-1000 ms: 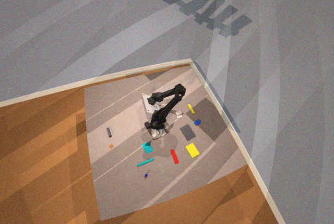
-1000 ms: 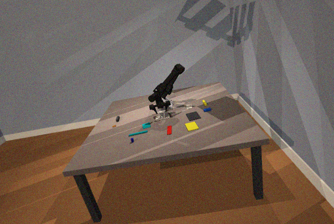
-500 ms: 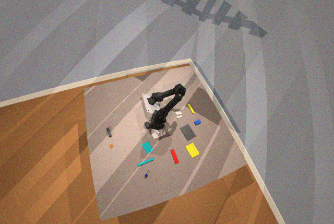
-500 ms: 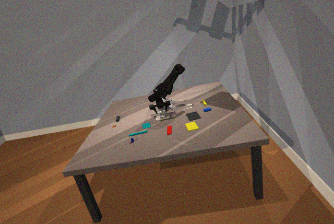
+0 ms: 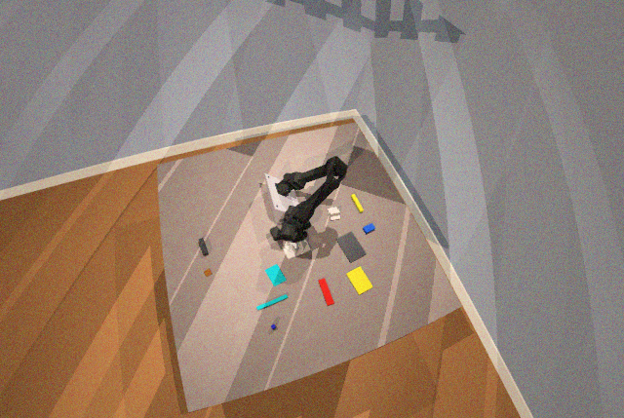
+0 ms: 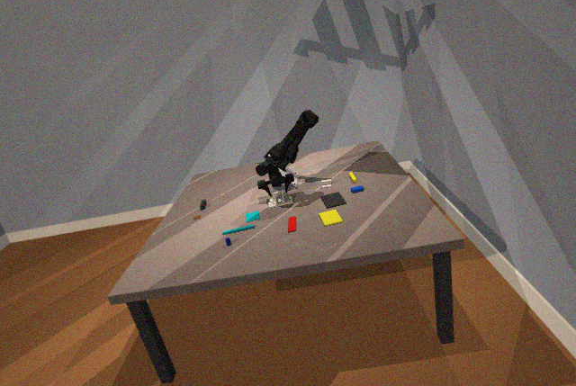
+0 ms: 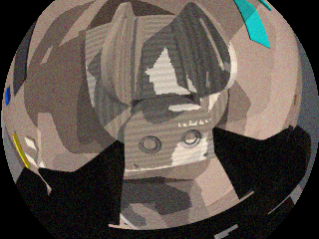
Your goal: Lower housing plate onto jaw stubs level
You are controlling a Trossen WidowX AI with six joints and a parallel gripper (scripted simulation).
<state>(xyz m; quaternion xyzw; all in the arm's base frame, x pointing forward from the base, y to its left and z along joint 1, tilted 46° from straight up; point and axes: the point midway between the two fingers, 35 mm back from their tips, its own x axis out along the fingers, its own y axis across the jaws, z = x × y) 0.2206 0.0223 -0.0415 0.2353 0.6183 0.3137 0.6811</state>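
Observation:
The pale housing plate (image 7: 160, 158) lies across the gap between my black fingers in the wrist view; its two round holes face the camera. My gripper (image 7: 166, 136) (image 6: 277, 189) is shut on the plate by its sides. Just beyond it stand two curved upright jaws, the left jaw (image 7: 116, 60) and the right jaw (image 7: 211, 60), on a pale base (image 7: 93, 36). The plate's far edge overlaps the jaws' near ends in this view. The stubs under the plate are hidden, so seating and level cannot be told. In the top and exterior views the arm covers much of the assembly.
Near the assembly lie a cyan block (image 5: 275, 275) (image 6: 252, 216), a red bar (image 5: 326, 291), a dark grey plate (image 5: 351, 247) and a yellow plate (image 5: 359, 280). Two small white pieces lie to its right. A white board (image 5: 273, 194) stands beside the arm's base.

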